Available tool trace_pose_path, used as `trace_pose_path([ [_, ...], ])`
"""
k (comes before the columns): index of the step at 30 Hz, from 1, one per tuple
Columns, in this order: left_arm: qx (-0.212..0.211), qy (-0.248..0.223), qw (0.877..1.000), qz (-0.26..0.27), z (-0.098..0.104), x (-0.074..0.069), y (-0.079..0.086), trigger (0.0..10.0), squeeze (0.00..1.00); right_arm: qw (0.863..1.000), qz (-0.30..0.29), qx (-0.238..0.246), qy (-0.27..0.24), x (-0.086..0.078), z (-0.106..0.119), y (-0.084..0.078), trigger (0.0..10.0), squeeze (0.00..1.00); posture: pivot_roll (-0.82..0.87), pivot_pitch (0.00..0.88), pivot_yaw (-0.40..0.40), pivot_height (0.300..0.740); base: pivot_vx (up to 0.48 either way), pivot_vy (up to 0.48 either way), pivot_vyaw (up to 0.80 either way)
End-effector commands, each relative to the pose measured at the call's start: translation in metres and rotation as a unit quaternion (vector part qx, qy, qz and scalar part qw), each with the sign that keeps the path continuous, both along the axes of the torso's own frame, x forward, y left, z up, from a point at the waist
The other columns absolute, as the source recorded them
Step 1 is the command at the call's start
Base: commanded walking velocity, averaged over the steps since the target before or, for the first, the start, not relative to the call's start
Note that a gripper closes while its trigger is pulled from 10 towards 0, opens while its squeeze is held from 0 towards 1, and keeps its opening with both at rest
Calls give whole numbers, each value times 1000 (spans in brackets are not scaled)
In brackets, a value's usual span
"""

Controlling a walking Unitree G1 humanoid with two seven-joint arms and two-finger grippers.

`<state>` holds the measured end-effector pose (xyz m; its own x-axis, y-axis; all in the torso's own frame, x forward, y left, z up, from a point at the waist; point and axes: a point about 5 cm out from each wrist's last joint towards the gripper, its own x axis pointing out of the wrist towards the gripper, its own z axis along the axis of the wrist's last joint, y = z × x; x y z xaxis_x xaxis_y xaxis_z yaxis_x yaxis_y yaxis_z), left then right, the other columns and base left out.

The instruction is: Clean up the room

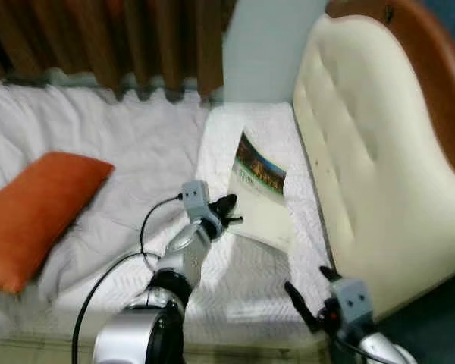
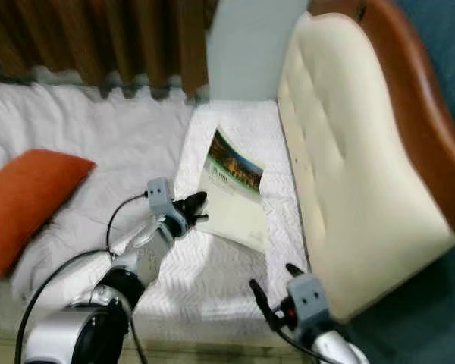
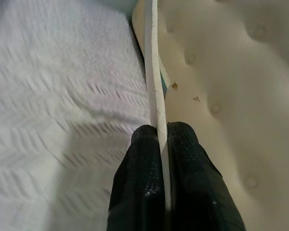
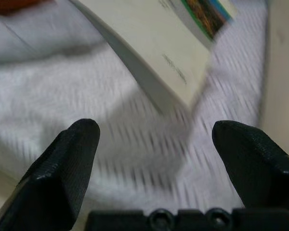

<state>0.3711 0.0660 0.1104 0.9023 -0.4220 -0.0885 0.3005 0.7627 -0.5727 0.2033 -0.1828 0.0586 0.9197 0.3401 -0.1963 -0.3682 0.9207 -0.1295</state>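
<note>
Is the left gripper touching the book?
Touching. The left wrist view shows the left gripper with both fingers pressed against the book edge, no gap.

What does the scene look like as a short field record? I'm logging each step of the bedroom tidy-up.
Setting: bed with white quilted cover, cream tufted headboard, brown curtain
Left hand: shut on the book's edge, holding it raised off the cover
Book: thin, pale cover with a landscape photo strip, tilted, near the headboard
Right hand: open, low by the bed's near edge, holding nothing
Cushion: orange, lying on the bed to the left
</note>
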Motion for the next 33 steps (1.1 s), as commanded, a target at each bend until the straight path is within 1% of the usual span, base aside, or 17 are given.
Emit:
trace_pose_path([
  [1, -44, 39, 998, 0, -10, -4, -4, 10000, 0, 1000, 7, 6, 5, -12, 9, 3, 10000, 0, -411, 450, -125, 740, 0, 0, 0],
  [2, -44, 39, 998, 0, -10, -4, -4, 10000, 0, 1000, 7, 6, 5, -12, 9, 3, 10000, 0, -411, 450, -125, 740, 0, 0, 0],
  [3, -49, 54, 997, 12, -16, -6, -1, 10000, 0, 1000, 7, 6, 18, -34, 15, 5, 10000, 0, -453, 506, -139, 740, 0, 0, 0],
  [4, -49, 54, 997, 12, -16, -6, -1, 10000, 0, 1000, 7, 6, 18, -34, 15, 5, 10000, 0, -453, 506, -139, 740, 0, 0, 0],
  [5, -46, 62, 997, 16, -20, -8, 2, 10000, 0, 1000, 9, 7, 24, -44, 18, 7, 10000, 0, -461, 518, -145, 740, 0, 0, 0],
  [6, -17, 90, 996, 23, -38, -16, 11, 10000, 0, 999, 12, 10, 40, -60, 22, 13, 10000, 0, -484, 542, -149, 740, 0, 0, 0],
  [8, -2, 104, 994, 25, -48, -22, 15, 10000, 0, 999, 11, 16, 41, -65, 23, 16, 10000, 0, -491, 544, -155, 740, 0, 0, 0],
  [9, 36, 123, 991, 26, -61, -30, 21, 10000, 0, 998, 10, 39, 38, -70, 32, 24, 10000, 0, -495, 564, -162, 740, 0, 0, 0],
  [11, 47, 127, 991, 22, -65, -32, 22, 10000, 0, 998, 15, 53, 37, -68, 35, 29, 10000, 0, -491, 573, -159, 740, 0, 0, 0],
  [15, 124, 115, 984, 63, -64, -28, 42, 10000, 0, 995, 30, 91, 22, -40, 37, 49, 10000, 0, -447, 591, -141, 740, 0, 0, 0],
  [18, 175, 94, 975, 96, -56, -21, 57, 10000, 0, 996, 28, 84, 23, -38, 37, 50, 10000, 0, -429, 589, -134, 740, 0, 0, 0],
  [21, 202, 76, 971, 103, -49, -16, 62, 10000, 0, 996, 24, 76, 34, -43, 33, 48, 10000, 0, -415, 595, -126, 740, 0, 0, 0],
  [25, 188, 72, 970, 134, -42, -11, 71, 10000, 0, 996, 24, 73, 53, -53, 29, 49, 10000, 0, -416, 592, -125, 740, 0, 0, 0],
  [28, 107, 92, 967, 210, -34, -6, 86, 10000, 0, 995, 23, 71, 70, -61, 25, 50, 10000, 0, -416, 592, -125, 740, 0, 0, 0],
  [29, 107, 92, 967, 210, -34, -6, 86, 10000, 0, 995, 23, 71, 70, -61, 25, 50, 10000, 0, -416, 592, -125, 740, 0, 0, 0],
  [31, 60, 100, 967, 227, -31, -4, 86, 10000, 0, 994, 22, 72, 74, -65, 24, 50, 10000, 0, -422, 595, -130, 740, 0, 0, 0],
  [33, 46, 102, 967, 227, -30, -3, 83, 10000, 0, 994, 23, 72, 76, -66, 24, 51, 10000, 0, -427, 594, -129, 740, 0, 0, 0],
])
